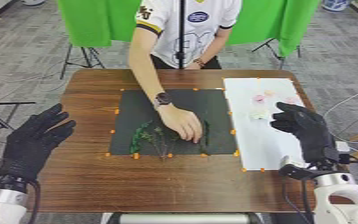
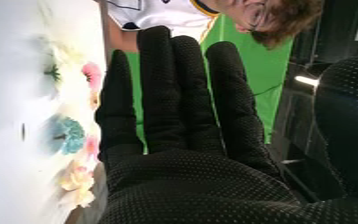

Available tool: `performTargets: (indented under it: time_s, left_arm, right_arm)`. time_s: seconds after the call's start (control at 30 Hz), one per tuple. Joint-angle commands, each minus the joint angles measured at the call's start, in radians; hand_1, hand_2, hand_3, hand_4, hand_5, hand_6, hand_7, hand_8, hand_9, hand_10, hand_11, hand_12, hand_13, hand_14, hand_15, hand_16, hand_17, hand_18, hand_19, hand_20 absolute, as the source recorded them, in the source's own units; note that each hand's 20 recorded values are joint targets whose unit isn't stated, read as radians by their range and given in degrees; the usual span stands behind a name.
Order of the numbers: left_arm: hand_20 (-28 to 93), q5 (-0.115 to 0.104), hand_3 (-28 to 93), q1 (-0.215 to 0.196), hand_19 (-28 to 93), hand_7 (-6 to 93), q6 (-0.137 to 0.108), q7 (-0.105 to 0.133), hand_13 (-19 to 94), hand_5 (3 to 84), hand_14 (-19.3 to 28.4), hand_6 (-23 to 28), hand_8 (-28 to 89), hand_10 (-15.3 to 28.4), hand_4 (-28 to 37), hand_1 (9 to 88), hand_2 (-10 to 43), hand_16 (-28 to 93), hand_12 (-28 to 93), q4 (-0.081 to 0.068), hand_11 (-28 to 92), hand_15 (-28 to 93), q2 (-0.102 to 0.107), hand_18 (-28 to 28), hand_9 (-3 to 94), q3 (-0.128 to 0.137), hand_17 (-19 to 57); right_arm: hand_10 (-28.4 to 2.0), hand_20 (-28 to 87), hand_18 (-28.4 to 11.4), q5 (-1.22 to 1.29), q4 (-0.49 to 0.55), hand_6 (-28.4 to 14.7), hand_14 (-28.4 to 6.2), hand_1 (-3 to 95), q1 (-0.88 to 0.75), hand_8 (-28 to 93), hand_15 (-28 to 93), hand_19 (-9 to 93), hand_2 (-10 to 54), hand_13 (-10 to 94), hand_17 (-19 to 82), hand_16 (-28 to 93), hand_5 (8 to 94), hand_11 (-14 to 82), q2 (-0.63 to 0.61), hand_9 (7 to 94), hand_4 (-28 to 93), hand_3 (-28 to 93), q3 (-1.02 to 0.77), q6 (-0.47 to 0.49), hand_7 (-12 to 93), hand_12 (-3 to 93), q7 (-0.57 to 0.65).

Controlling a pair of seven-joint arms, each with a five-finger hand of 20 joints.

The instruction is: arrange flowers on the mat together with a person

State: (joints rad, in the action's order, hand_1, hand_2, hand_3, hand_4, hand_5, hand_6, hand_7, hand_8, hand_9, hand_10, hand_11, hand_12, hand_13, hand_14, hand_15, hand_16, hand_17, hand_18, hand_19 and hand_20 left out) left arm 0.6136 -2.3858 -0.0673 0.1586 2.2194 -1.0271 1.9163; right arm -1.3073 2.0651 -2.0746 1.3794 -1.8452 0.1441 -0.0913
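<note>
At the left, over the worktop's edge [image 1: 85, 181], the robot's left hand [image 1: 35, 145] is raised with its fingers apart and holds nothing; if it swings inward, it could brush the leafy sprig [image 1: 138, 137] on the near left part of the black mat [image 1: 136, 107]. Next come the thin sprig [image 1: 162, 142] and, over the mat, the person's hand [image 1: 182, 124], fingertips down beside the slender green stem [image 1: 206, 136]. Stems this light would probably slide or turn if a finger or the wristwatch [image 1: 163, 98] caught them. Right of that, on the white sheet [image 1: 269, 142], lie a pale flower [image 1: 258, 115] and pink flowers [image 1: 260, 98]. Just beside them is the robot's right hand [image 1: 304, 132], empty, its fingers straight, the middle two close together. A low sweep could knock several blooms at once, and thick glove tips may crush petals or miss a small head. Carrying one to the mat now would risk meeting the person's hand there.
</note>
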Motion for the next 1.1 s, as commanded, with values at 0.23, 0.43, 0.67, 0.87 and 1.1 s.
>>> performTargets:
  time_s: [0.23, 0.43, 0.67, 0.87, 1.1]
  left_arm:
    - [16, 0.004, 71, -0.011, 49, 13.3, 0.003, -0.007, 27, 41.1, 16.5, 6.3, -8, 13.8, -24.7, 26.6, 0.5, 1, 14, -0.003, 21, 36, 0.008, 23.7, 32.5, 0.013, -6.8]
    - [16, 0.003, 71, -0.016, 49, 13.3, 0.0, -0.008, 27, 41.3, 16.6, 6.2, -8, 14.0, -24.6, 26.8, 0.4, 1, 14, -0.003, 21, 36, -0.001, 23.7, 32.8, 0.002, -6.8]
    - [16, 0.003, 71, -0.025, 49, 13.3, -0.004, -0.008, 27, 41.4, 16.5, 6.3, -8, 14.0, -24.6, 26.8, 0.6, 1, 14, 0.001, 21, 36, -0.009, 23.7, 32.8, 0.008, -6.8]
    - [16, 0.003, 70, 0.016, 49, 13.3, -0.002, -0.006, 27, 41.4, 16.6, 6.2, -8, 13.7, -24.6, 26.8, 0.7, 1, 14, -0.01, 21, 36, 0.016, 23.7, 33.6, 0.003, -6.8]
    - [16, 0.002, 71, -0.003, 49, 13.2, -0.009, -0.004, 27, 41.4, 16.5, 6.2, -8, 13.9, -24.6, 26.6, 0.7, 1, 14, -0.005, 21, 36, 0.004, 23.7, 33.5, 0.001, -6.8]
  right_arm:
    - [-15.5, 37, -20.7, -0.077, -0.001, -4.1, -12.8, 19.1, 0.015, -10, 45, 55, 0.4, 45, 15, 24, 48.4, 26.8, -0.026, 51.4, -23, 82, 0.015, -0.041, 25, 27.4, -0.006]
    - [-15.4, 37, -20.7, -0.107, 0.004, -4.0, -12.8, 19.5, 0.017, -10, 45, 55, 0.1, 45, 15, 24, 48.3, 26.9, -0.023, 51.5, -23, 82, 0.008, 0.004, 25, 27.4, -0.006]
    - [-15.4, 37, -20.7, -0.115, -0.007, -3.9, -12.6, 20.3, 0.037, -10, 45, 55, -0.2, 46, 15, 24, 48.2, 27.1, -0.015, 52.1, -23, 84, 0.03, 0.01, 25, 27.4, -0.005]
    - [-15.1, 37, -20.4, -0.148, -0.012, -3.8, -12.3, 21.7, 0.059, -11, 45, 55, -0.9, 46, 16, 24, 48.3, 27.4, -0.035, 52.6, -23, 83, 0.038, -0.018, 25, 27.4, -0.036]
    - [-14.1, 39, -19.8, -0.233, -0.015, -3.3, -11.2, 24.1, 0.076, -11, 46, 58, -4.7, 48, 17, 24, 48.6, 28.8, -0.063, 53.5, -25, 82, 0.074, -0.086, 27, 27.4, -0.055]
